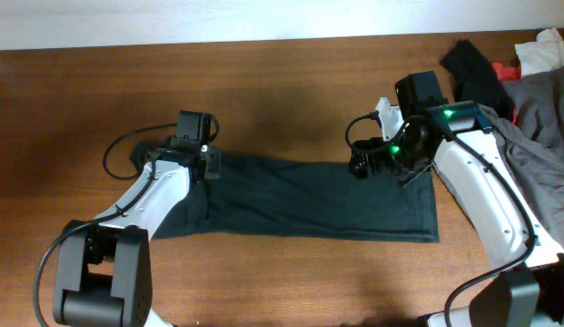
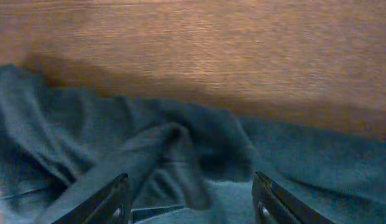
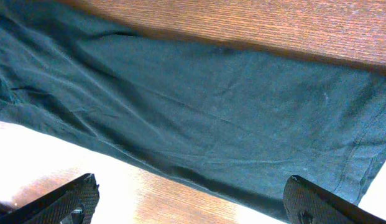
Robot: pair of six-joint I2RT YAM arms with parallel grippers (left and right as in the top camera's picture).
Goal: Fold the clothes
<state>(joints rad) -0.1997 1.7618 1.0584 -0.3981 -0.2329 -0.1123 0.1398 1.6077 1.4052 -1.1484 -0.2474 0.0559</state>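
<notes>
The clothes (image 1: 309, 200) lie as a long, dark blackish-green strip across the middle of the table. My left gripper (image 1: 209, 167) hovers at the strip's upper left end. In the left wrist view this gripper (image 2: 193, 202) is open, its fingers (image 2: 120, 200) apart over bunched folds of the clothes (image 2: 174, 155), gripping nothing. My right gripper (image 1: 361, 165) is over the strip's upper right edge. The right wrist view shows that gripper (image 3: 193, 205) wide open above the hem of the clothes (image 3: 199, 112) and bare wood, with nothing between its fingers (image 3: 304, 202).
A light grey garment (image 1: 545, 104) is piled at the table's right edge. Behind it lie a small black cloth (image 1: 472, 68), a red scrap (image 1: 509, 70) and a white cloth (image 1: 547, 50). Bare wood (image 1: 291, 91) stretches behind the strip.
</notes>
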